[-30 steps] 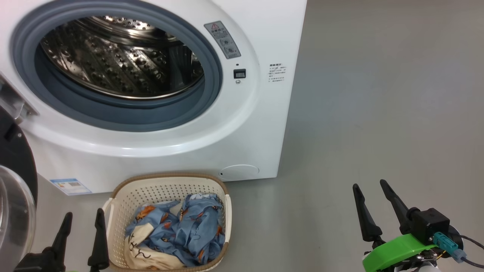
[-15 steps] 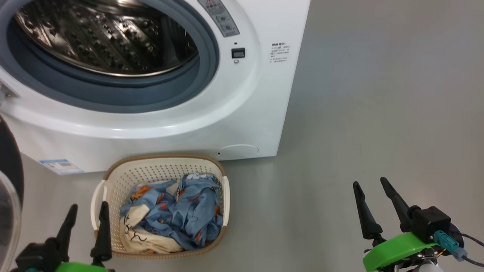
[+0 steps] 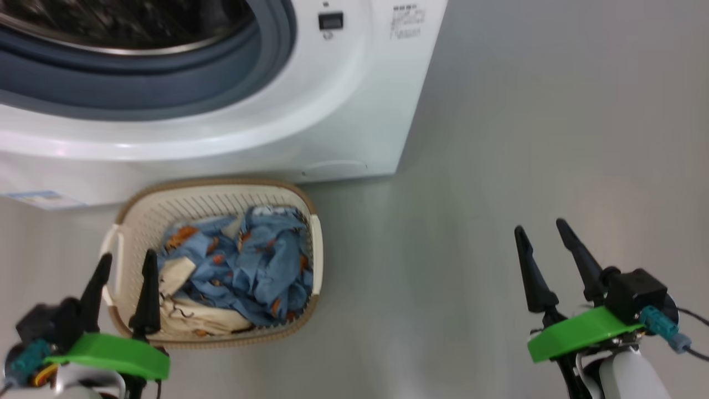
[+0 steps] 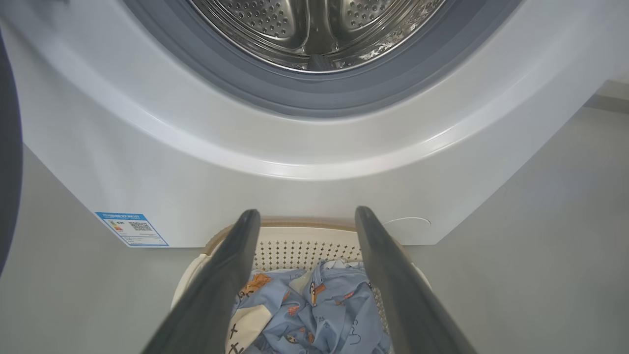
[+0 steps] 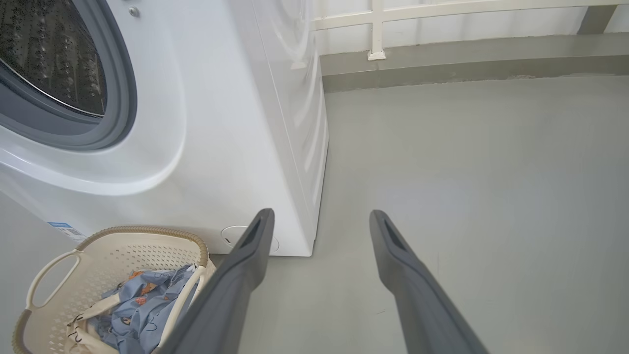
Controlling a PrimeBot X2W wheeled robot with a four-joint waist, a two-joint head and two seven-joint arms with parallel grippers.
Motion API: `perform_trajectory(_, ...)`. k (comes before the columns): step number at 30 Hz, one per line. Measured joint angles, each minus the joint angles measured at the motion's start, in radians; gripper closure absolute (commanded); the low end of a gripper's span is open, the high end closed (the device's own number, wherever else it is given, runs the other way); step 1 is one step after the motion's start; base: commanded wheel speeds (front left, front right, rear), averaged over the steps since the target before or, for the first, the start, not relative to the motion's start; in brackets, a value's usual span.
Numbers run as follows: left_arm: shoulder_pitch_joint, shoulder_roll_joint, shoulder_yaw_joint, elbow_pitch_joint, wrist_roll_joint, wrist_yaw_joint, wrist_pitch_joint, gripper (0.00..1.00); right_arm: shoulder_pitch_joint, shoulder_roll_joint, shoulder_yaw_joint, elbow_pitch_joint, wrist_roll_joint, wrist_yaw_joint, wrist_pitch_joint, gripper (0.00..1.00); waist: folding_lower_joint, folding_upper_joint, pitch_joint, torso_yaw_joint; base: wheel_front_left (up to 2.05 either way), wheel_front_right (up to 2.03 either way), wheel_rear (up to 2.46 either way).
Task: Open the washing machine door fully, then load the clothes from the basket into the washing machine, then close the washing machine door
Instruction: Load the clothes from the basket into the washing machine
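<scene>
Grey floor (image 3: 526,138) beside white washing machine (image 3: 343,111)

Head view looks steeply down on the basket (image 3: 210,183) before the washing machine (image 3: 343,111). The 2 wrist views face forward from low down, sharing both.

You are looking at a laundry room: a big white washing machine (image 3: 343,111) stands on a bare grey floor (image 3: 526,138), with a basket (image 3: 166,208) of clothes (image 3: 260,266) in front.
</scene>
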Motion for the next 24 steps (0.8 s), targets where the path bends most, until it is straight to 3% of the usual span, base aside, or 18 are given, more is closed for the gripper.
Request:
perform_trajectory(15, -0.173, 0.081, -0.037, 0.158, -0.075, 0.0, 0.0, 0.0, -0.071, -0.001, 0.009, -0.026, 0.024, 0.0, 0.0, 0.0, 0.0, 0.0, 0.198, -0.038, 0.0, 0.0, 0.0)
perform_trajectory(24, -0.299, 0.163, -0.11, 0.322, -0.102, 0.0, 0.0, 0.0, -0.112, -0.001, 0.028, -0.053, 0.042, 0.0, 0.0, 0.0, 0.0, 0.0001, 0.319, -0.065, 0.0, 0.0, 0.0)
